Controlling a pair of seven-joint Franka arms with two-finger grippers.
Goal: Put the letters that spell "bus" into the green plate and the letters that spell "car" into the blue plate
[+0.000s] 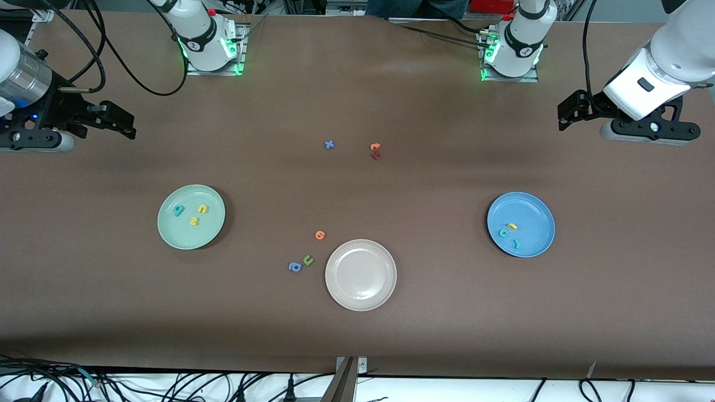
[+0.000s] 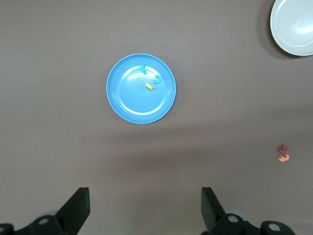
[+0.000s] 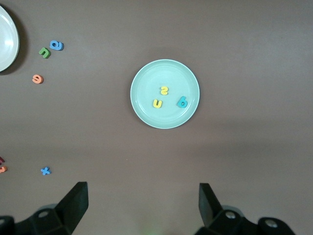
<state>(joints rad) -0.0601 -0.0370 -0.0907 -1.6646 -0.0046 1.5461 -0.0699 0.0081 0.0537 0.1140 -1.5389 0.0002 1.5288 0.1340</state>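
The green plate [image 1: 191,216] holds the teal b [image 1: 178,210], yellow u [image 1: 203,209] and yellow s [image 1: 194,222]; the blue plate [image 1: 520,224] holds the c [image 1: 503,233], a [image 1: 511,226] and r [image 1: 516,244]. Between them lie a beige plate [image 1: 361,274], orange letter [image 1: 319,235], green u [image 1: 308,259] and blue a [image 1: 294,267]. The left gripper [image 2: 144,208] and right gripper [image 3: 142,205] wait with fingers apart, holding nothing, at the table's ends.

Letters in green plate [image 1: 215,226], blue plate [image 1: 539,209]

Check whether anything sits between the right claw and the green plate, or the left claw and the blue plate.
Nothing visible does. Only bare table separates the open right claw from the green plate, and the open left claw from the blue plate. The teal, yellow and yellow letters and the other three already lie in them.
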